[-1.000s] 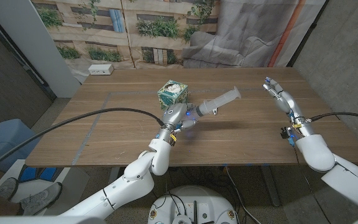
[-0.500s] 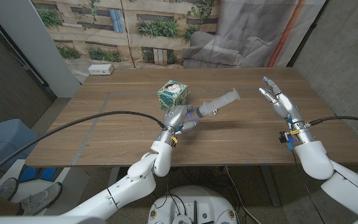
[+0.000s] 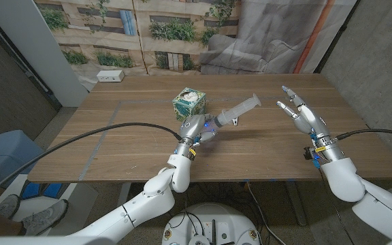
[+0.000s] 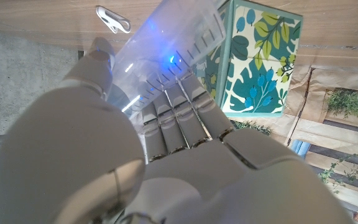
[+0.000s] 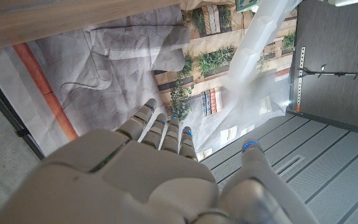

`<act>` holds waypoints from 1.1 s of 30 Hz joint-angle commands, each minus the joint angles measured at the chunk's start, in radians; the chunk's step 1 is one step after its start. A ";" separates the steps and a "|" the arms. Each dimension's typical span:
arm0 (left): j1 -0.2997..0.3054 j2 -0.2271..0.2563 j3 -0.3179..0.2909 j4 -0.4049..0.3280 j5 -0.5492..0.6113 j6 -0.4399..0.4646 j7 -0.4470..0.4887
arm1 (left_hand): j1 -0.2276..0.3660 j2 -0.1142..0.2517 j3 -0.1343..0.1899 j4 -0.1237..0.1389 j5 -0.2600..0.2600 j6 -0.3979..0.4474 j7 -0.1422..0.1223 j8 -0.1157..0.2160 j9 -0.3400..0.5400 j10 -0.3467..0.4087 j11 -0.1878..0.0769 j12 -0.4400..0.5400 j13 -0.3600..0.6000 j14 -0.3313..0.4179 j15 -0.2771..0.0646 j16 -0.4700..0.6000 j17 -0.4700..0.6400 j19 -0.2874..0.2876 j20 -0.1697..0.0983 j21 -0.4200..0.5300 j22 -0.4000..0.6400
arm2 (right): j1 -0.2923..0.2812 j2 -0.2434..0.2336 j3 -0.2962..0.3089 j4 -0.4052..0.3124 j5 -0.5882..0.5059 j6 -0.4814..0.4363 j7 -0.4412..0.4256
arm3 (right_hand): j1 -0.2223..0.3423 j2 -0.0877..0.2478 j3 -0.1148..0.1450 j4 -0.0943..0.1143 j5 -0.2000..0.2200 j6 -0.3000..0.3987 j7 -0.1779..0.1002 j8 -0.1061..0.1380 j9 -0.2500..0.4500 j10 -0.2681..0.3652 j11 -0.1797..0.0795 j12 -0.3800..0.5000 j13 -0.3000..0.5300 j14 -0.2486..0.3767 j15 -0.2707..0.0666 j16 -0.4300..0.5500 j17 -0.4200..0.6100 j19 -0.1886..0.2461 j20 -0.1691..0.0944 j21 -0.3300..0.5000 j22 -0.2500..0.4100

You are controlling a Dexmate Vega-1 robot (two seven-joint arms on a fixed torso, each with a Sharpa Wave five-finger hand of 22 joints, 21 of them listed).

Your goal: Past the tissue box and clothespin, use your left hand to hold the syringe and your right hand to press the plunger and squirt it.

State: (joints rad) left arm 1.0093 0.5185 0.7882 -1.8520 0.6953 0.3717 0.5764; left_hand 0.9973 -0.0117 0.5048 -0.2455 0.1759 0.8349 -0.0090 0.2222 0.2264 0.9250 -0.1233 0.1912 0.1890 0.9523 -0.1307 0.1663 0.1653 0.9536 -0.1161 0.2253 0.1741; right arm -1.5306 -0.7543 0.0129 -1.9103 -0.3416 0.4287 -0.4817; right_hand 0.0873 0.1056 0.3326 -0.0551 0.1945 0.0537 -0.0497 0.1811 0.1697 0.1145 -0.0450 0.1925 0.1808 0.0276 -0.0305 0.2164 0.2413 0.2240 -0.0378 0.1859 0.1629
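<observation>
Left robot hand (image 3: 197, 126) grips the barrel of the clear plastic syringe (image 3: 240, 109), holding it raised above the brown wooden table (image 3: 135, 146), plunger end angled toward the right side. It sits just in front of the green leaf-patterned tissue box (image 3: 188, 103); a white clothespin (image 4: 113, 18) lies on the table nearby. Right robot hand (image 3: 303, 116) is empty, fingers spread wide, well apart from the plunger. The risk, as I judge it: a push off the plunger's axis could twist the smooth barrel in the grip or slide it through, and an early squirt could wet the tissue box.
</observation>
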 commanded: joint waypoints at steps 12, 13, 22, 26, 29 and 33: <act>-0.028 0.000 0.017 0.024 -0.026 -0.014 0.013 | -0.122 0.177 0.125 0.109 0.006 0.060 0.003 0.005 0.004 0.045 -0.040 0.003 0.001 0.005 -0.088 0.008 0.001 0.027 -0.051 0.005 0.003 | 0.028 -0.018 -0.022 -0.008 -0.120 0.042 0.031 | -0.013 0.024 0.014 0.003 0.000 0.032 0.019 0.011 0.003 0.014 -0.008 0.001 0.002 0.013 -0.043 0.005 -0.002 0.005 -0.013 0.000 0.003; -0.028 0.000 0.018 0.025 -0.027 -0.015 0.015 | -0.122 0.177 0.126 0.109 0.006 0.060 0.003 0.005 0.004 0.044 -0.041 0.003 0.001 0.005 -0.088 0.008 0.001 0.027 -0.050 0.005 0.004 | 0.031 -0.021 -0.024 -0.007 -0.123 0.045 0.032 | -0.013 0.024 0.015 0.004 0.000 0.033 0.020 0.011 0.003 0.014 -0.009 0.001 0.002 0.013 -0.045 0.005 -0.002 0.004 -0.014 0.000 0.003; -0.036 -0.004 0.023 0.036 -0.027 -0.022 0.020 | -0.127 0.177 0.131 0.108 0.006 0.059 0.002 0.006 0.005 0.043 -0.040 0.002 0.001 0.006 -0.089 0.008 0.001 0.026 -0.050 0.004 0.004 | 0.050 -0.036 -0.034 0.001 -0.135 0.054 0.044 | -0.017 0.026 0.019 0.007 0.000 0.049 0.017 0.014 0.003 0.027 -0.015 0.004 0.001 0.016 -0.054 0.004 -0.005 0.000 -0.020 -0.001 0.003; -0.040 -0.008 0.025 0.044 -0.029 -0.026 0.024 | -0.129 0.176 0.133 0.107 0.006 0.059 0.002 0.006 0.005 0.044 -0.042 0.002 0.001 0.005 -0.089 0.008 0.001 0.026 -0.050 0.004 0.004 | 0.057 -0.047 -0.038 0.006 -0.143 0.059 0.050 | -0.018 0.027 0.021 0.008 0.001 0.058 0.017 0.016 0.003 0.036 -0.019 0.006 0.001 0.016 -0.055 0.004 -0.006 -0.001 -0.021 -0.002 0.003; -0.044 -0.009 0.028 0.049 -0.029 -0.029 0.023 | -0.130 0.176 0.134 0.107 0.005 0.059 0.002 0.006 0.005 0.045 -0.040 0.003 0.001 0.006 -0.089 0.008 0.001 0.025 -0.050 0.003 0.004 | 0.063 -0.060 -0.041 0.006 -0.148 0.059 0.062 | -0.020 0.028 0.023 0.010 0.001 0.063 0.017 0.017 0.003 0.042 -0.020 0.007 0.001 0.016 -0.055 0.003 -0.007 -0.001 -0.022 -0.001 0.003; -0.047 -0.010 0.031 0.053 -0.029 -0.034 0.023 | -0.132 0.176 0.136 0.107 0.005 0.060 0.001 0.007 0.006 0.044 -0.038 0.002 0.001 0.006 -0.089 0.008 0.001 0.025 -0.050 0.003 0.004 | 0.068 -0.067 -0.044 0.005 -0.148 0.059 0.069 | -0.023 0.028 0.023 0.011 0.001 0.067 0.016 0.016 0.003 0.047 -0.020 0.008 0.001 0.015 -0.054 0.002 -0.007 -0.002 -0.021 -0.002 0.003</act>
State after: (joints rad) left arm 0.9730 0.5124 0.8114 -1.8132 0.6684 0.3494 0.5963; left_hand 0.9973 -0.0117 0.5145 -0.2551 0.1777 0.8385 -0.0125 0.2194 0.2304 0.9269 -0.1216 0.1907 0.1881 0.9523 -0.1307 0.1693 0.1656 0.9536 -0.1161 0.2262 0.1748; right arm -1.4804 -0.7945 -0.0214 -1.9094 -0.4749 0.4831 -0.4343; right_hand 0.0714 0.0896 0.3478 -0.0482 0.1945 0.1091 -0.0303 0.1934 0.1697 0.1523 -0.0643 0.1965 0.1810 0.0328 -0.0358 0.2164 0.2321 0.2239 -0.0376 0.1859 0.1632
